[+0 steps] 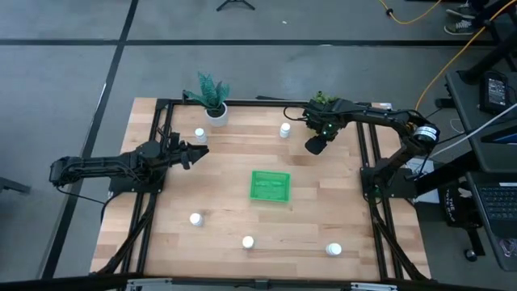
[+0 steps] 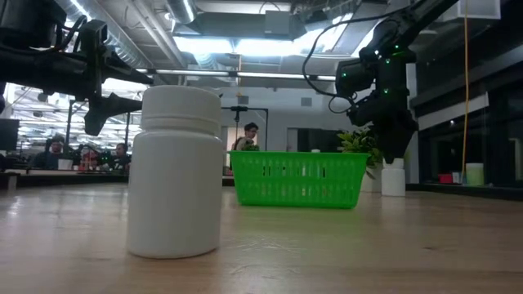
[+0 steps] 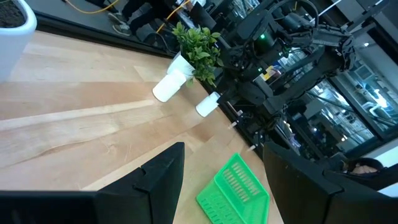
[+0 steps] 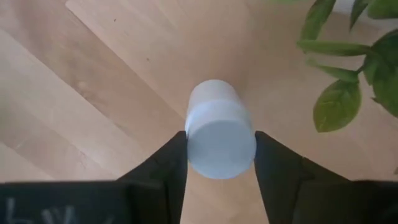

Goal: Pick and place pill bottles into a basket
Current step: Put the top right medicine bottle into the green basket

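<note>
Six bottles are listed. Where is each one seen? (asker)

One bottle [image 4: 219, 124] is clamped between the fingers [image 4: 163, 168] of the right gripper [image 1: 314, 146], which press on it from both sides. It cannot be told whether it is lifted off the table [image 1: 339, 202]. A second bottle [image 1: 284, 129] stands near that gripper, on the side facing the left arm. A third bottle [image 1: 199, 134] stands just beside the left gripper [image 1: 196, 152]. The other three are set well apart from both grippers, along the table's near edge: a left bottle [image 1: 195, 218], a middle bottle [image 1: 248, 242] and a right bottle [image 1: 334, 250]. (describer)

How is the left gripper held? (asker)

Its fingers [image 3: 163, 180] are held apart and nothing is gripped between them. It is raised above the table, pointing towards the right arm. (describer)

Where is the basket placed? (asker)

The green basket [image 1: 270, 173] is set on the table well apart from both grippers, roughly midway between them and nearer the near edge than either. No bottle is seen inside it. (describer)

Is anything else close to the right gripper? (asker)

A leafy plant [image 1: 323, 101] is seen just beside it, its leaves reaching close to the clamped bottle. (describer)
</note>
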Controlling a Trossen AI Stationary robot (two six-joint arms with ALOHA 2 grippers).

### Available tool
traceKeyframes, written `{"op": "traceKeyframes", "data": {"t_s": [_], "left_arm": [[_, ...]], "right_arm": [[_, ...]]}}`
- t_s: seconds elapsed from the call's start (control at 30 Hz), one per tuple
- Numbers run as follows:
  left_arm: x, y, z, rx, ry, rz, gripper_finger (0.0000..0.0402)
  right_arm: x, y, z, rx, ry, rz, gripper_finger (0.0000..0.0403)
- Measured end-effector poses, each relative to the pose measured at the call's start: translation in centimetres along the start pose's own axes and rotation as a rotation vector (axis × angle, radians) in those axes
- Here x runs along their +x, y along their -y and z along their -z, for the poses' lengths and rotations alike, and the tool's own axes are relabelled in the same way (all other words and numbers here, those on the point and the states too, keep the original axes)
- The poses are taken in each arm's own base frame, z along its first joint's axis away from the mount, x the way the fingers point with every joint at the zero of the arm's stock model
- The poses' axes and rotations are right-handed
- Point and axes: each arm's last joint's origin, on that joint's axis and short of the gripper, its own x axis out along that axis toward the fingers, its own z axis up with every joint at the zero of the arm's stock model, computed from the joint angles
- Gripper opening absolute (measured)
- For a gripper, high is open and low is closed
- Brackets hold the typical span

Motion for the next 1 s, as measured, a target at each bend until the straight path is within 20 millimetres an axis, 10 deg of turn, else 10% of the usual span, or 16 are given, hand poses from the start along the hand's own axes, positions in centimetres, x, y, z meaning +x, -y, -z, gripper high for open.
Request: {"op": "traceKeyframes", "data": {"t_s": [0.5,1.0], "left_arm": [[0.0,-0.1,0.1,0.047,-0.012,-0.001,0.0212],[0.0,-0.1,0.1,0.160,-0.007,-0.007,0.0212]], "right_arm": [[-2.1,-4.9,1.3,-0.152,0.061,-0.091,0.0148],[-14.8,-12.4,1.4,-0.357,0.463,-0.259,0.0148]]}}
